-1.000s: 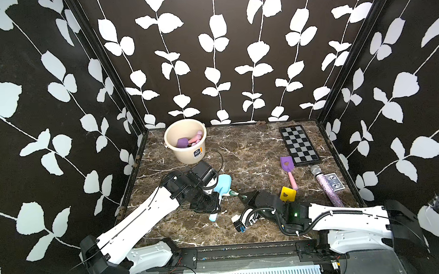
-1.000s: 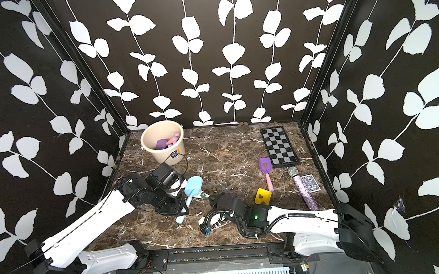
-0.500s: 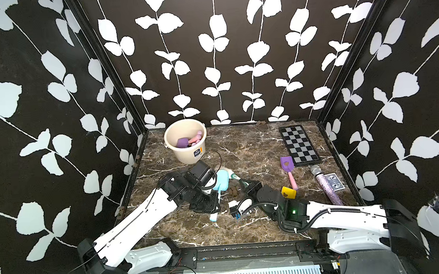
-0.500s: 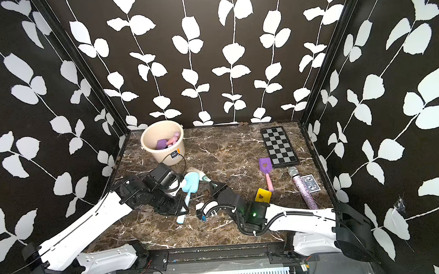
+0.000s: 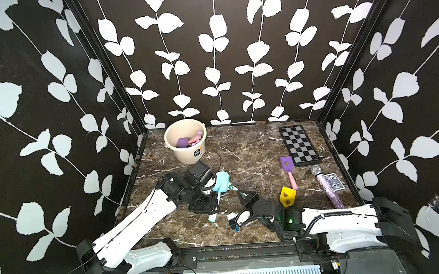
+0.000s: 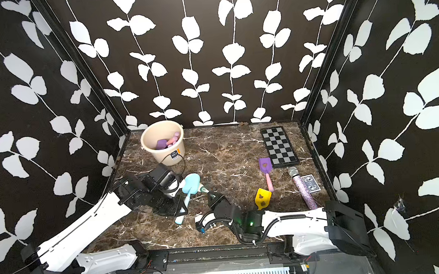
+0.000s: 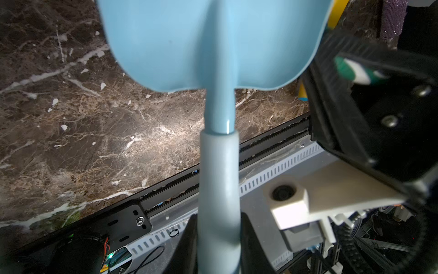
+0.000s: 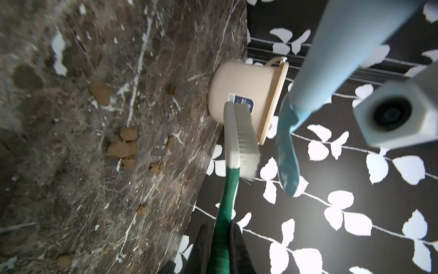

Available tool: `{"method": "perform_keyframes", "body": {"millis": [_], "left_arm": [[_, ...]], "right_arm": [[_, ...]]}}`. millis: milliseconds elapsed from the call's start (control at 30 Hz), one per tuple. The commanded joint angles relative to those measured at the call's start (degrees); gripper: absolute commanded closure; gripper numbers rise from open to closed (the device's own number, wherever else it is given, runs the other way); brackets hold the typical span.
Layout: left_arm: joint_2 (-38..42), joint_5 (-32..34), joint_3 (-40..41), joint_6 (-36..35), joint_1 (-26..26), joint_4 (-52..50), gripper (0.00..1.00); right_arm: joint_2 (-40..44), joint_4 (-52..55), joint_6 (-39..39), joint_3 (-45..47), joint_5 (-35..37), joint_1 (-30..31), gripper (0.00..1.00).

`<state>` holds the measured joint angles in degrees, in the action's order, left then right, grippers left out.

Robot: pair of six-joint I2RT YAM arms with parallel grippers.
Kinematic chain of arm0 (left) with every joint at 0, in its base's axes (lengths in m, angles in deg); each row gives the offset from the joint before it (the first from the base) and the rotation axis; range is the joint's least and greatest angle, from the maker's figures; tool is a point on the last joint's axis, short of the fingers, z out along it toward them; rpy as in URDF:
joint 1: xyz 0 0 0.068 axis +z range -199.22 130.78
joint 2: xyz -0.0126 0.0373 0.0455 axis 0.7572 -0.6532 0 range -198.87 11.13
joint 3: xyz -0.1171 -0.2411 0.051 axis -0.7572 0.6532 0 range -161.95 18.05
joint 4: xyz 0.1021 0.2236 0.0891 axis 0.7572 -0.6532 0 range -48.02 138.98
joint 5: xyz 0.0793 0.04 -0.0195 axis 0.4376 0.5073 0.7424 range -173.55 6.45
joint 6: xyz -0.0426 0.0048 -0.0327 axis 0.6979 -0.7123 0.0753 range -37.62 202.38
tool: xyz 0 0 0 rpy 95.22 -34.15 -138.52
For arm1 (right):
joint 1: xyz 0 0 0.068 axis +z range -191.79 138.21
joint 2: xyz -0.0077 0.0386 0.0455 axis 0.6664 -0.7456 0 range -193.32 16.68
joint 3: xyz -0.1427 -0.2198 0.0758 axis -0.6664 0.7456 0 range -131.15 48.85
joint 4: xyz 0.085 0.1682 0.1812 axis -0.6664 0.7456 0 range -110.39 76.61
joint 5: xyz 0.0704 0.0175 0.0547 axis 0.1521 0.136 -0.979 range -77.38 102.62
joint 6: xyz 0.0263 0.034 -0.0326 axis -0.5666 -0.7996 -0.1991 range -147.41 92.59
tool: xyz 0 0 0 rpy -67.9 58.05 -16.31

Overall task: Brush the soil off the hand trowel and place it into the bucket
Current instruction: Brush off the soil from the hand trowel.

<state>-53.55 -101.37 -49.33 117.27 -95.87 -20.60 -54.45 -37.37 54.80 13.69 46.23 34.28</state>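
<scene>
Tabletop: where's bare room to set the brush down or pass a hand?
Free: the back middle, between the bucket and the checkerboard; also the front strip along the rail, between the left arm and right arm. Crowded: the centre, where the blue trowel and brush are held near scattered soil, and the right side with the purple trowel, yellow trowel and microphone.

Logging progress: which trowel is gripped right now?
The light-blue trowel, its handle clamped in the left gripper. The purple trowel and the yellow scoop lie loose on the marble.
</scene>
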Motion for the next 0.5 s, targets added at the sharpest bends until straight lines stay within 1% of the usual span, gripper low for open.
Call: {"method": "perform_keyframes", "body": {"millis": [0, 200, 267, 367, 467], "left_arm": [[-0.1, 0.5, -1.2, -1.0, 0.4, -0.6, 1.00], [-0.1, -0.1, -0.4, -1.1, 0.5, 0.1, 1.00], [0.1, -0.1, -0.2, -1.2, 0.5, 0.1, 1.00], [0.2, 0.3, -0.1, -1.7, 0.5, 0.3, 1.00], [0.8, 2.2, -0.2, -2.8, 0.5, 0.5, 1.00]], "right_arm": [[0.2, -4.7, 3.8, -2.6, -1.3, 0.7, 1.00], [-0.1, -5.3, 3.8, -4.4, 0.9, -1.1, 1.00], [0.3, -5.8, 2.0, -4.6, 1.5, -2.7, 1.00], [1.5, -3.2, -5.5, -4.8, 2.3, -6.3, 1.00], [3.2, 2.3, -16.8, -5.1, 2.9, -9.7, 1.00]]}}
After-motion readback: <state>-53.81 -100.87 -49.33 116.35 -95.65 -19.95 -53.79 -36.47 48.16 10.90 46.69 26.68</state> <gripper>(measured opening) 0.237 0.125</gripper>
